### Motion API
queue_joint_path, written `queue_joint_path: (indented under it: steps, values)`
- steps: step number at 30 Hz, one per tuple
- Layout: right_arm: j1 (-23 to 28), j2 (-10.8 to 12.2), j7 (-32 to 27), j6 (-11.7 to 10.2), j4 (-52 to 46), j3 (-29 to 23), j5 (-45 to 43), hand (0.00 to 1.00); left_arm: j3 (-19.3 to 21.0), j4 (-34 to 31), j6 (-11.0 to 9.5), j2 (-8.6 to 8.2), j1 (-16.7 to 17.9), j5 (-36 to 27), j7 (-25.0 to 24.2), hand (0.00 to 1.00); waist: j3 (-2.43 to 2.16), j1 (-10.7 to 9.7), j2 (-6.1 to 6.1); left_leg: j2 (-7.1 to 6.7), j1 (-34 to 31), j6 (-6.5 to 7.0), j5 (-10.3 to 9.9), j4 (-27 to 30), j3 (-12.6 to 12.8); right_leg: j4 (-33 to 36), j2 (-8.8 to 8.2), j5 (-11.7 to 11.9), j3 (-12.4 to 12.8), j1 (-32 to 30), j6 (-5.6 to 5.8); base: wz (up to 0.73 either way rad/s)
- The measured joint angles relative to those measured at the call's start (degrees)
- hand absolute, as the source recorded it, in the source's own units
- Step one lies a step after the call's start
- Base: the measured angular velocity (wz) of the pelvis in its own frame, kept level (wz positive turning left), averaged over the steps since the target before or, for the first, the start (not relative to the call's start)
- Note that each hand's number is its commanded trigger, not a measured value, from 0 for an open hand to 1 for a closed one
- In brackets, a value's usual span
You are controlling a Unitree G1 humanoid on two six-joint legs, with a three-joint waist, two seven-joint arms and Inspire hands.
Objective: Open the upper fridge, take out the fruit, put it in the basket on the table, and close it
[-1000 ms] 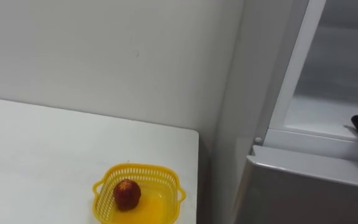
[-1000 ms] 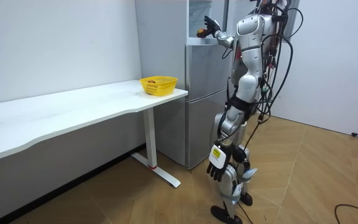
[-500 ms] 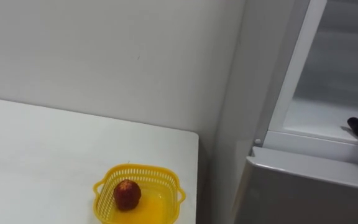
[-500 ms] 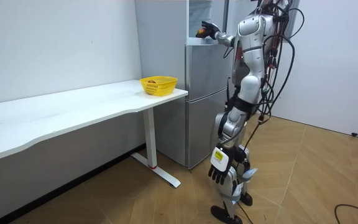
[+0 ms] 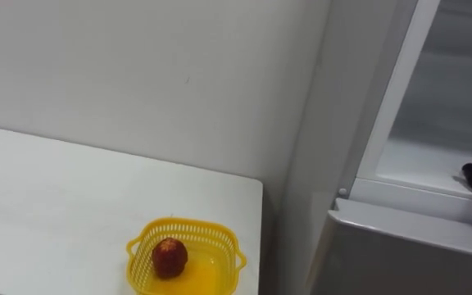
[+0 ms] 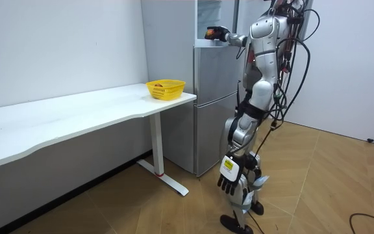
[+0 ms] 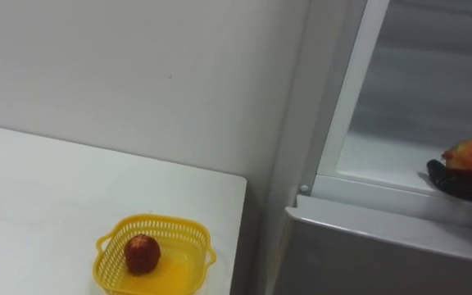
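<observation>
Fingers of the right hand [image 7: 456,183] have closed around the fruit at the shelf [image 7: 379,164].

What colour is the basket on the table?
The basket is yellow; the left eye view shows it best.

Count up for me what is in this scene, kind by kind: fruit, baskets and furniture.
Fruit: 2 (red fruit in the basket; red-orange fruit in the robot's right hand at the open fridge)
Yellow basket: 1
Table: 1
Fridge: 1
Total: 5
</observation>
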Motion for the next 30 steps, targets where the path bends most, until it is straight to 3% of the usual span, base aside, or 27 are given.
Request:
queue_joint_path:
  steps: [9, 22, 29, 30]
  values:
    - [-0.9, -1.7, -0.1, 0.5, 0.8, -0.1, -0.6, 1.0, 0.0, 0.0, 0.5, 0.57, 0.0, 0.2, 0.0, 0.0, -0.13, 0.6, 0.32, 0.0, 0.0, -0.02, 0.0, 0.1, -0.1, -0.1, 0.05, 0.0, 0.0, 0.0, 0.0, 0.0]
    - [-1.3, -1.7, 0.9, 0.9, -2.5, 1.0, -1.3, 1.0, 0.0, 0.3, 0.3, 0.56, -2.2, -0.1, 0.6, 0.0, -0.13, 0.6, 0.58, 0.05, -0.1, -0.02, 0.1, 0.0, 0.1, 0.0, 0.06, 0.0, 0.0, 0.0, 0.0, 0.0]
    - [0.0, -1.0, 0.7, 1.6, -12.9, 2.5, -3.6, 1.0, -0.2, 0.5, -0.2, 0.39, -3.6, -0.3, 1.7, 0.0, 0.41, 0.3, 1.93, 0.21, -0.5, -0.02, 0.1, -0.3, 1.6, 0.1, 0.21, 0.0, 1.4, -1.1, -0.02, -0.09]
    - [0.9, -0.7, 0.8, 1.6, -15.0, 2.5, -4.0, 1.0, -0.2, 0.5, -0.2, 0.37, -3.7, -0.3, 2.1, 0.0, 0.32, 0.2, 2.1, 0.2, -0.5, -0.01, 0.1, -0.2, 1.7, 0.1, 0.19, 0.0, 1.5, -1.1, -0.02, -0.08]
